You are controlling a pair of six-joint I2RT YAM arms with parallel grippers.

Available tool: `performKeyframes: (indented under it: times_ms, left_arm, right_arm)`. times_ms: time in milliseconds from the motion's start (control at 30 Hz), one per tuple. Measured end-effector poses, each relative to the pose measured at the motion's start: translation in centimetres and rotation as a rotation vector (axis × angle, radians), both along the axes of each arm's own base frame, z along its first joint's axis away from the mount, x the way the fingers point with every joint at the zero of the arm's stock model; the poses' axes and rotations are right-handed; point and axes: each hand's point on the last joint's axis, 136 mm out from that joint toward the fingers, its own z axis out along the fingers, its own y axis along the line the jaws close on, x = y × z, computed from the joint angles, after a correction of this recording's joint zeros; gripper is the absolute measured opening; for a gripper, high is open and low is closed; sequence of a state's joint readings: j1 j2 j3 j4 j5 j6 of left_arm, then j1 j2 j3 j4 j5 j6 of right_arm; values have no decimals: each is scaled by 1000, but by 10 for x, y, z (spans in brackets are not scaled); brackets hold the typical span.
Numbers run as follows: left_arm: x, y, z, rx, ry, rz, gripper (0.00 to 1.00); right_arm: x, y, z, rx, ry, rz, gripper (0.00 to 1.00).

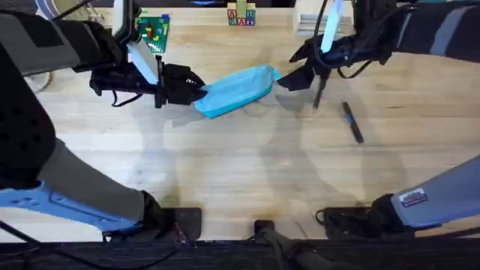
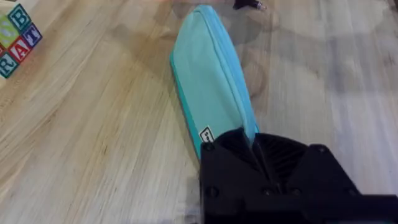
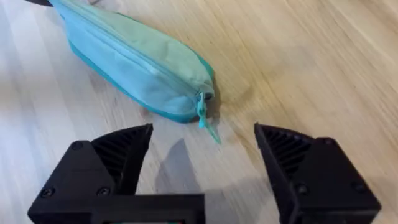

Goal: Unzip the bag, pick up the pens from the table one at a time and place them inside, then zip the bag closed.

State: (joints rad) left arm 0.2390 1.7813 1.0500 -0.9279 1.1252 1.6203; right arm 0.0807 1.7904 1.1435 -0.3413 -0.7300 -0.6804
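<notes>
— So, where's the bag [image 1: 236, 90] sitting?

— Toward the far edge of the table [image 1: 240, 172], about midway across, lying at a slant, zipper closed along its length. The left gripper [image 1: 196, 88] is clamped on its left end: the left wrist view has both black fingers [image 2: 233, 146] pinching the fabric right beside a small label [image 2: 206, 134].

— And the other end?

— That's where the zipper pull [image 3: 205, 118] is, hanging off the right tip of the bag. The right gripper [image 3: 202, 149] hovers just beside it with its fingers spread wide and nothing between them. The pull sits in line with the gap, apart from both fingers.

— Pens?

— Two on the table. One dark pen [image 1: 352, 122] lies to the right of the bag, well clear of it, angled toward the near right corner. Another pen [image 1: 318, 94] shows as a thin dark stick just under the right arm, between the bag and the first one. Neither is touched by a gripper.

— Anything else up there?

— Letter blocks [image 1: 241, 15] and a green plate of coloured bricks [image 1: 153, 31] along the far edge, well apart from the bag.
</notes>
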Motion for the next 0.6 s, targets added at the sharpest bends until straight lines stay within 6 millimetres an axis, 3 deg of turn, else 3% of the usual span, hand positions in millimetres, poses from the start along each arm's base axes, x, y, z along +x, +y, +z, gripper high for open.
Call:
performKeyframes:
  times_ms: [267,600]
  left_arm:
    - [0,0,0,0,0,0,42]
    - [0,0,0,0,0,0,42]
  right_arm:
    - [9,10,-3,13,-25,4,983]
    - [9,17,-26,20,39,-3,919]
